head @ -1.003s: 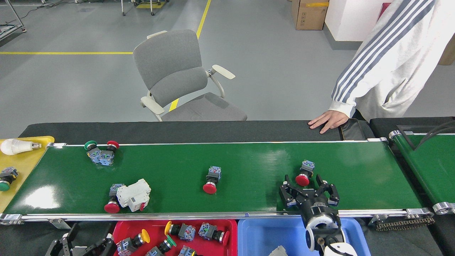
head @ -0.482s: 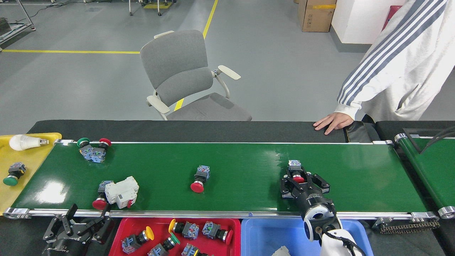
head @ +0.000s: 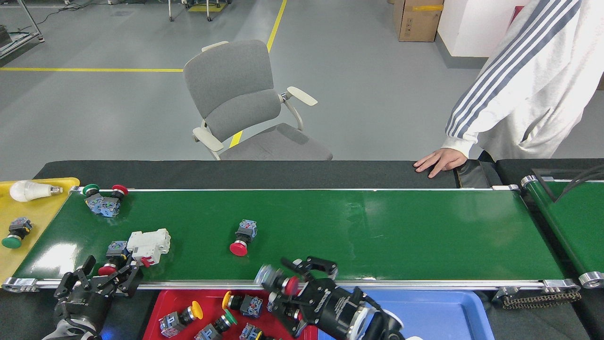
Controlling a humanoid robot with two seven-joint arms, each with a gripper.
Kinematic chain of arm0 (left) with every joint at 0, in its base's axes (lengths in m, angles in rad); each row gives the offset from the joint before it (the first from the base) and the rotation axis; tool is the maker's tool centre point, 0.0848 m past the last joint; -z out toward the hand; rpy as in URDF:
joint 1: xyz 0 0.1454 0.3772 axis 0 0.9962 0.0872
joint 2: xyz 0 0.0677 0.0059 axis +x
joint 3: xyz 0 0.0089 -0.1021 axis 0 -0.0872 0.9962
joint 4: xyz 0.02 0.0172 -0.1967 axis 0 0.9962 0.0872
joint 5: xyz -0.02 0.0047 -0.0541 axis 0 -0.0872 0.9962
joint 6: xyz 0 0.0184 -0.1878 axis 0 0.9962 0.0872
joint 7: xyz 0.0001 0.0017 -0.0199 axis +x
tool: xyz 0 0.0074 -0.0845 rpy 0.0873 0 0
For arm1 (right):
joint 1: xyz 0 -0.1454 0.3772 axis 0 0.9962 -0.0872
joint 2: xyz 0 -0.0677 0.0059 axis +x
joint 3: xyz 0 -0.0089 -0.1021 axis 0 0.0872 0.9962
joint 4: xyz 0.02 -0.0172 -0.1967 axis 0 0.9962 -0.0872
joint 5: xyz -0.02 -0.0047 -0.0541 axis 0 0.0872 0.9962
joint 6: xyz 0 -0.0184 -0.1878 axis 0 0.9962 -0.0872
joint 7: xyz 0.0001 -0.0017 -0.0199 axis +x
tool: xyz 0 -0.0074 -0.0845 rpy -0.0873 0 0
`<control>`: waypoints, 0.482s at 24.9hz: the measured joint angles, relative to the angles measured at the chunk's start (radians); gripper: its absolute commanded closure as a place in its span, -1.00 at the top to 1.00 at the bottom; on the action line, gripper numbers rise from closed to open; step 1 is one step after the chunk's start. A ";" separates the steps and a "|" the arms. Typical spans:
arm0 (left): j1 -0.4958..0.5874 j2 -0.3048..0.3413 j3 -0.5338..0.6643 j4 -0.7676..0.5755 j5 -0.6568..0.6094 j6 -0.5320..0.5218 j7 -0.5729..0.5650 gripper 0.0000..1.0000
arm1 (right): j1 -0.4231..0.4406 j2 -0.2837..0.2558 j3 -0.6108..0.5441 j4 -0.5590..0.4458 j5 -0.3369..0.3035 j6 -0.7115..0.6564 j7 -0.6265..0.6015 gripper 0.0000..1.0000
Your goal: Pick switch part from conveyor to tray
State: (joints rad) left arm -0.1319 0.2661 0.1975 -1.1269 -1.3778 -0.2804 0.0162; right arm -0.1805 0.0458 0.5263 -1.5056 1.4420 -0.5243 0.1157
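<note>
The right black gripper (head: 289, 285) is closing its fingers on a red-capped push-button switch part (head: 282, 283), carrying it over the near silver rail of the long dark green conveyor (head: 377, 231) toward the red plastic tray (head: 163, 302). The left black gripper (head: 101, 278) is closing around another red switch (head: 111, 259). A loose pinch could be dropping the part on the rail. Room in the tray looks tight among the switches already lying there.
</note>
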 measured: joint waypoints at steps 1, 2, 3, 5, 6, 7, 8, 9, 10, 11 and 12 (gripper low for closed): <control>0.004 -0.001 0.000 -0.004 0.002 -0.019 0.000 -0.63 | 0.001 0.001 -0.015 -0.002 -0.001 -0.005 0.000 1.00; 0.013 -0.001 0.000 -0.014 0.005 -0.040 0.003 -0.68 | 0.007 0.001 -0.050 -0.014 -0.001 0.001 0.000 1.00; 0.027 -0.001 0.000 -0.031 0.011 -0.055 0.008 -0.72 | 0.020 0.001 -0.109 -0.034 -0.002 0.029 0.000 1.00; 0.064 -0.002 -0.002 -0.080 0.025 -0.078 0.019 -0.75 | 0.081 0.003 -0.274 -0.079 -0.003 0.123 -0.001 1.00; 0.088 -0.003 -0.001 -0.119 0.034 -0.090 0.024 -0.75 | 0.122 0.003 -0.365 -0.099 -0.003 0.182 -0.001 1.00; 0.110 -0.007 -0.002 -0.158 0.040 -0.105 0.027 -0.76 | 0.159 0.003 -0.448 -0.122 -0.005 0.234 -0.004 1.00; 0.134 -0.015 -0.002 -0.201 0.044 -0.125 0.029 -0.75 | 0.203 0.003 -0.539 -0.149 -0.014 0.280 -0.020 1.00; 0.159 -0.025 -0.002 -0.247 0.046 -0.146 0.031 -0.75 | 0.251 0.003 -0.620 -0.171 -0.036 0.307 -0.045 1.00; 0.185 -0.034 -0.002 -0.286 0.046 -0.172 0.032 -0.73 | 0.305 0.002 -0.700 -0.187 -0.069 0.326 -0.069 1.00; 0.221 -0.043 -0.005 -0.330 0.046 -0.206 0.032 -0.68 | 0.353 -0.001 -0.770 -0.198 -0.109 0.333 -0.090 1.00; 0.263 -0.048 -0.011 -0.378 0.046 -0.251 0.032 -0.52 | 0.385 -0.008 -0.826 -0.206 -0.149 0.341 -0.108 1.00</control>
State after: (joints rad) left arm 0.1315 0.2183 0.1869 -1.5046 -1.3319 -0.5311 0.0485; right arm 0.2040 0.0373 -0.2997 -1.7115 1.2932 -0.1836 0.0074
